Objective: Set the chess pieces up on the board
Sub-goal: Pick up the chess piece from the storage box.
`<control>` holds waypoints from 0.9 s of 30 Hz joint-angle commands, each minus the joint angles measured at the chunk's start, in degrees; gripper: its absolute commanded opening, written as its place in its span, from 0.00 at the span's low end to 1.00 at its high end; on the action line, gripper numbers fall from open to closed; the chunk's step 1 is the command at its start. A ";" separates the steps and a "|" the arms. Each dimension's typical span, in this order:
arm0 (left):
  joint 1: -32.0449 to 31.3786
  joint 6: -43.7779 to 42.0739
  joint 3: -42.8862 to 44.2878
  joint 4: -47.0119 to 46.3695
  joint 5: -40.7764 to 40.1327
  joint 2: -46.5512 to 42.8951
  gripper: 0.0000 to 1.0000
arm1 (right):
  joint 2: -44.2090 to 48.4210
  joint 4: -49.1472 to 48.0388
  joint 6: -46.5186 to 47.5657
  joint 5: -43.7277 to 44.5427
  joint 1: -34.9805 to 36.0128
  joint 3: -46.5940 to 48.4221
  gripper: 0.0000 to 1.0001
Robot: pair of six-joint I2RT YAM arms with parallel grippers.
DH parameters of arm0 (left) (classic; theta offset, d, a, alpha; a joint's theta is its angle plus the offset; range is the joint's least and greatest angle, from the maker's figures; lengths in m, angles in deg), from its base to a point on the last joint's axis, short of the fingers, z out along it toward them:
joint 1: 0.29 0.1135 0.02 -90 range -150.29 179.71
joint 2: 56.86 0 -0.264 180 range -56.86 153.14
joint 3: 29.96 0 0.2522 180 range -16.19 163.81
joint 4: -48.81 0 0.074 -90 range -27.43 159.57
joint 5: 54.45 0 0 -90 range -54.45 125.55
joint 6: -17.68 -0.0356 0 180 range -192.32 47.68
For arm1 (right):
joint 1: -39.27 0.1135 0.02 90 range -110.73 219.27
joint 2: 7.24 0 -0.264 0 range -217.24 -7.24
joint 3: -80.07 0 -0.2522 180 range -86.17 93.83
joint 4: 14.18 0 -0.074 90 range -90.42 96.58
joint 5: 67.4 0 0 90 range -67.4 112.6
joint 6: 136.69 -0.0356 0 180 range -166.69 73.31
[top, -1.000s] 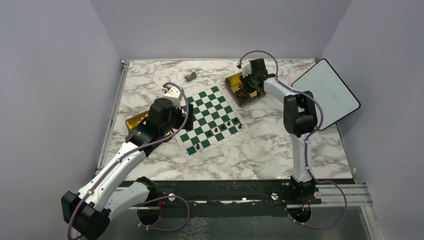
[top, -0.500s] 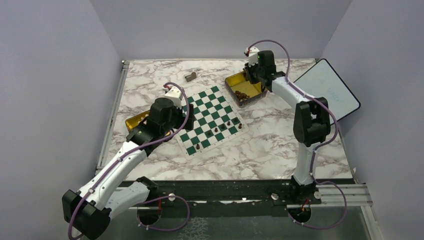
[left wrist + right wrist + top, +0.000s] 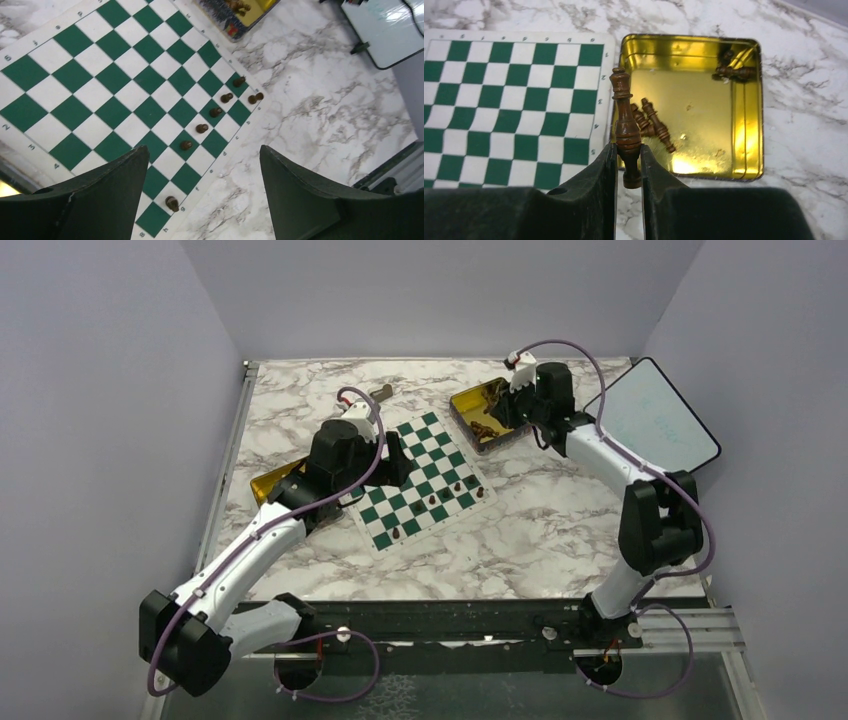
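Observation:
The green and white board (image 3: 425, 445) lies mid-table. Several small dark brown chess pieces (image 3: 445, 492) stand in a row along its near right edge, also seen in the left wrist view (image 3: 201, 128). My left gripper (image 3: 393, 462) hovers above the board (image 3: 115, 80), open and empty (image 3: 202, 150). My right gripper (image 3: 512, 408) is shut on a tall brown chess piece (image 3: 626, 125), held above the near edge of a gold tin (image 3: 749, 100), beside the board (image 3: 499, 100). More pieces (image 3: 656, 125) lie in the tin.
A white panel with a black rim (image 3: 650, 425) leans at the right wall. A second gold tin (image 3: 265, 483) sits left of the board under my left arm. A grey-tan block (image 3: 381, 393) lies at the back.
My right gripper has risen out of the gold tin with a tall piece in it. My left gripper has moved forward and right over the board.

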 commanded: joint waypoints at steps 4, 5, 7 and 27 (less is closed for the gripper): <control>0.68 7.69 2.09 -11.49 8.81 0.36 0.81 | 11.25 -8.40 -12.13 -11.51 0.10 -9.57 0.01; 0.80 8.86 1.74 -13.38 10.41 0.65 0.81 | 12.33 -9.20 -14.45 -12.65 0.06 -10.32 0.01; 0.97 11.31 0.97 -18.60 14.00 1.14 0.75 | 14.00 -11.38 -20.67 -14.70 0.05 -12.08 0.01; 0.55 36.01 -0.84 -44.55 23.77 11.59 0.72 | 27.48 -40.19 -59.57 -26.51 0.18 -29.21 0.01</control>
